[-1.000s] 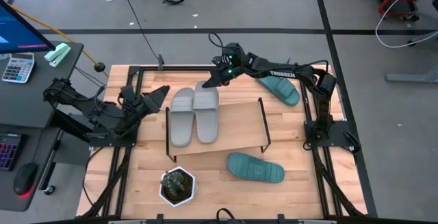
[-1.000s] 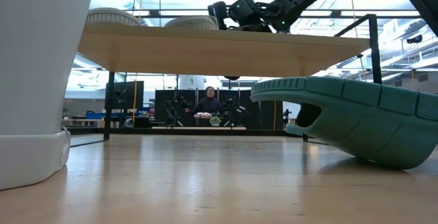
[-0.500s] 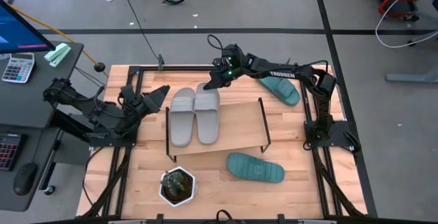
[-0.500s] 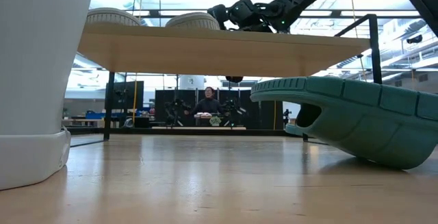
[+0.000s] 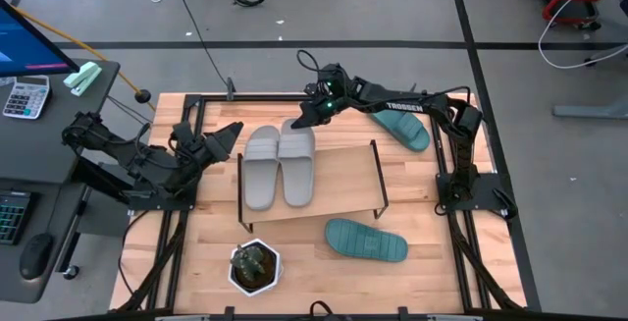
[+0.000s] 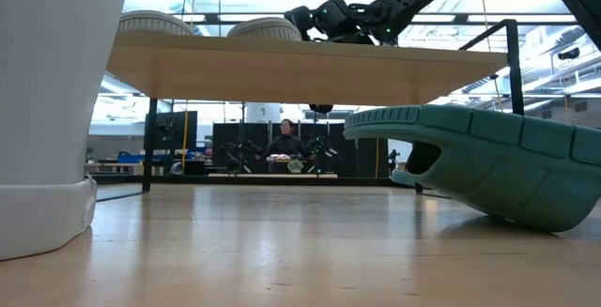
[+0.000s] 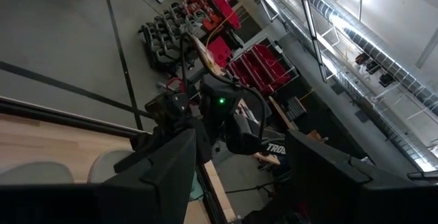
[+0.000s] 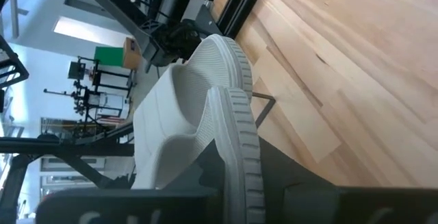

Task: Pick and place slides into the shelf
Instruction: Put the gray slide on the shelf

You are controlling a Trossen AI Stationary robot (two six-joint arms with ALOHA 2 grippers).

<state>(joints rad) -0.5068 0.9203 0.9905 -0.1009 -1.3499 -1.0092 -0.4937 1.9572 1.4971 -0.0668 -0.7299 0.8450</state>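
1. The shelf (image 5: 339, 179) stands mid-desk, a light wooden board on thin black legs, and two light grey slides lie side by side on the left half of its board.
2. The left grey slide (image 5: 261, 167) and the right grey slide (image 5: 296, 162) touch along their long edges, with their far ends reaching past the board's back edge.
3. The right gripper (image 5: 316, 111) sits at the far end of the right grey slide, its arm reaching in from the desk's right side.
4. In the right wrist view the right grey slide's (image 8: 198, 128) ribbed sole edge runs between the dark jaws, which stand close against it; whether they grip it or have just let go cannot be told.
5. One teal slide (image 5: 366, 240) lies on the desk in front of the shelf, well apart from the other teal slide (image 5: 400, 125), which lies behind the shelf under the right arm.
6. The left gripper (image 5: 224, 136) waits at the desk's left edge, off the slides, its jaws spread and empty.
7. A potted plant (image 5: 254, 265) in a white pot stands at the desk's near edge.
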